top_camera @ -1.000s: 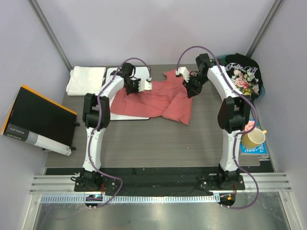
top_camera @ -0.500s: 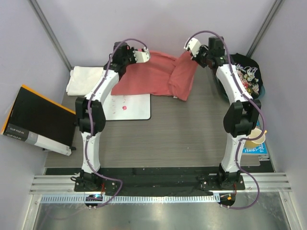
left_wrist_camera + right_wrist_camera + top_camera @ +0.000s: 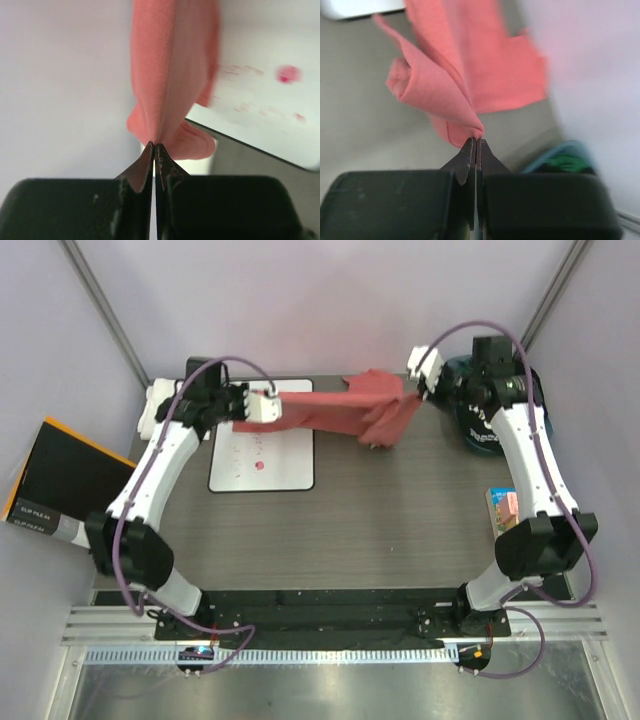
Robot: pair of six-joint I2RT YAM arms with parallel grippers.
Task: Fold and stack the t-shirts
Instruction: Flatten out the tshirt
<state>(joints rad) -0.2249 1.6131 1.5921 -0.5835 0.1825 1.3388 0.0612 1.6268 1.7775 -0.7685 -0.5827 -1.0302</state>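
Over the far edge of the counter [image 3: 400, 510], the salmon-red t-shirt [image 3: 335, 410] hangs stretched between both arms. The left gripper [image 3: 154, 150] is pinched tight on one end of it, above the whiteboard [image 3: 262, 455]. The right gripper [image 3: 475, 142] is clamped just as tight on the other end, where the cloth bunches and droops.

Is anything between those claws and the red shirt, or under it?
Nothing separates them: the left gripper and right gripper both pinch the salmon-red cloth t-shirt. The flat white rectangular whiteboard lies on the table below its left end.
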